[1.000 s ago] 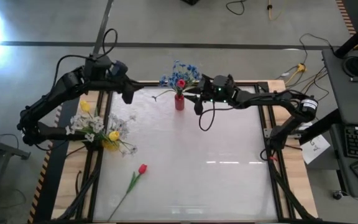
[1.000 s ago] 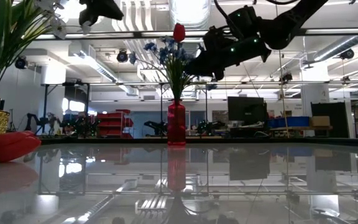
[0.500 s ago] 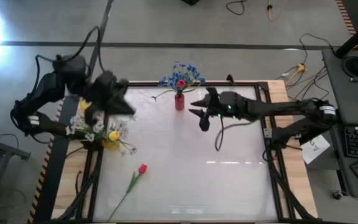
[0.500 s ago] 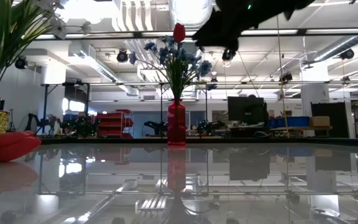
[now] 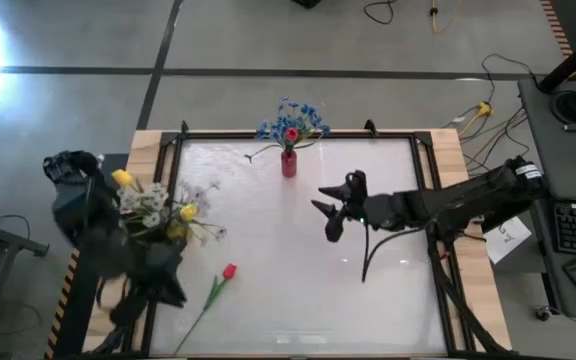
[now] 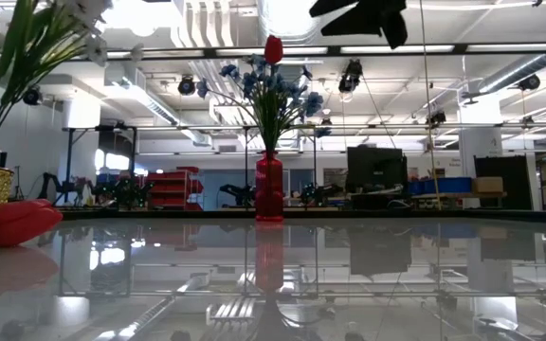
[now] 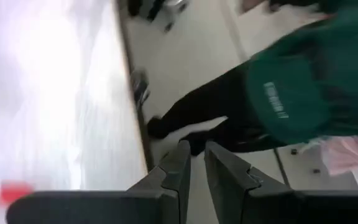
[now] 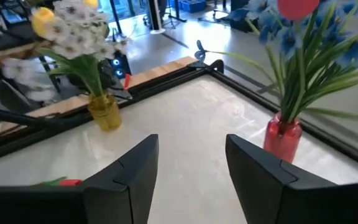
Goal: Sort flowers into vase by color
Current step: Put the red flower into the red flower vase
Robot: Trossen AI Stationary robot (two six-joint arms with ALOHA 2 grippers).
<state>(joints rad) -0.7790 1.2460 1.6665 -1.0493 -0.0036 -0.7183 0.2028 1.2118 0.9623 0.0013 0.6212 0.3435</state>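
Both arms have been swung away from the red vase (image 5: 288, 163), the right claw (image 5: 330, 212) spread and empty, the left claw (image 7: 193, 163) apparently nearly closed, so the loose red tulip (image 5: 227, 271) is probably targeted next.

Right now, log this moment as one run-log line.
left gripper: nearly shut, empty, off table's left edge | right gripper: open, empty, above table | red tulip: lying unsorted | red vase: blue flowers plus red tulip

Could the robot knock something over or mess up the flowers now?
Maybe. The left gripper swings high beside the yellow vase, so the arm might bump its bushy white sprays. The red tulip lies loose on the table near the left edge, where a sweep could push it off. The open right gripper is well clear of the narrow red vase, which looks easy to tip.
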